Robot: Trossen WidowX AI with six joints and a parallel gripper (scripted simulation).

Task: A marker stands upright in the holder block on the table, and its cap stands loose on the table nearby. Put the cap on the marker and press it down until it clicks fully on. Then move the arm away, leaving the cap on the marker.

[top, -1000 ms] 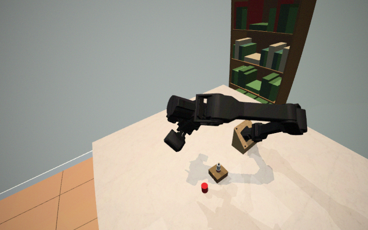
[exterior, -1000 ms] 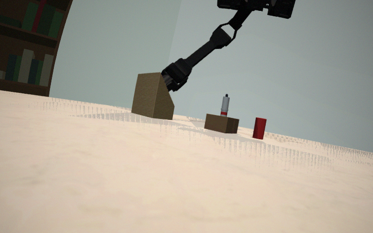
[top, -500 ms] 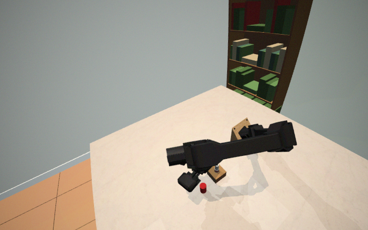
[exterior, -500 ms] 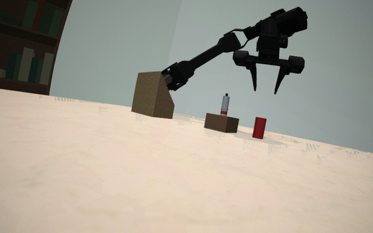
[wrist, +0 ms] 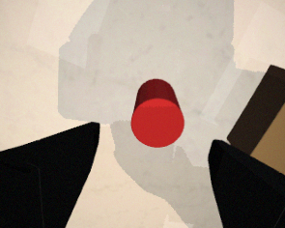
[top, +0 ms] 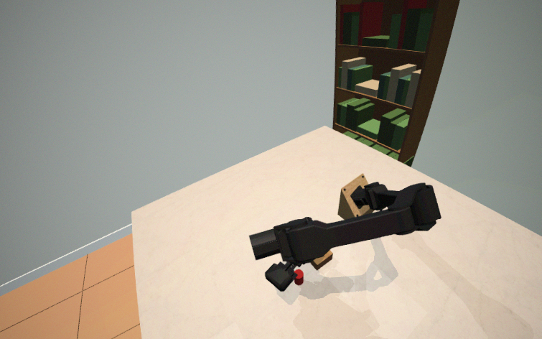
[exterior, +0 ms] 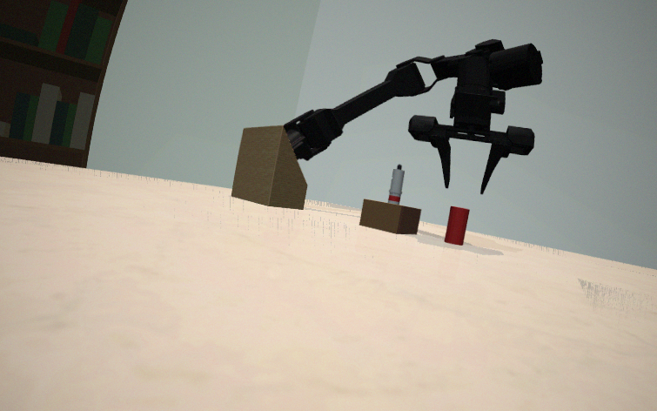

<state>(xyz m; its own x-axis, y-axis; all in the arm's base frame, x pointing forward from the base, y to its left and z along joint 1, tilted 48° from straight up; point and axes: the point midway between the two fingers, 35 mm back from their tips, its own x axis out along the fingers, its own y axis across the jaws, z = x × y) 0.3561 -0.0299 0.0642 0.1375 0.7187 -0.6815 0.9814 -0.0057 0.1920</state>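
Backdrop: plain grey-green walls, orange floor tiles at one side, a bookcase of mostly green and red books behind a pale, faintly veined table.

Arm: reaching out from an angled mount on the tabletop, bent down at the wrist toward the near workpieces.

Gripper: pointed downward above the cap, fingertips higher than its top in the exterior view.

Jaws: spread apart, pinching nothing, with room on both sides of the cap as seen from the wrist.

Cap: red, upright and loose on the table, near the block, framed between the fingertips in the wrist view.

Marker: upright in the block, dark tip bare at the top; hidden beneath the arm in the top view.

Block: wooden, seated on the table just beside the cap.

Step in hand: apparently lining up for the cap pickup; capping and pressing not yet done.

Next move: likely calls for a straight descent with fingers astride the cap, then a close on its sides, keeping clear of the block at one finger.

Risk: could tip the cap if lowered off centre.
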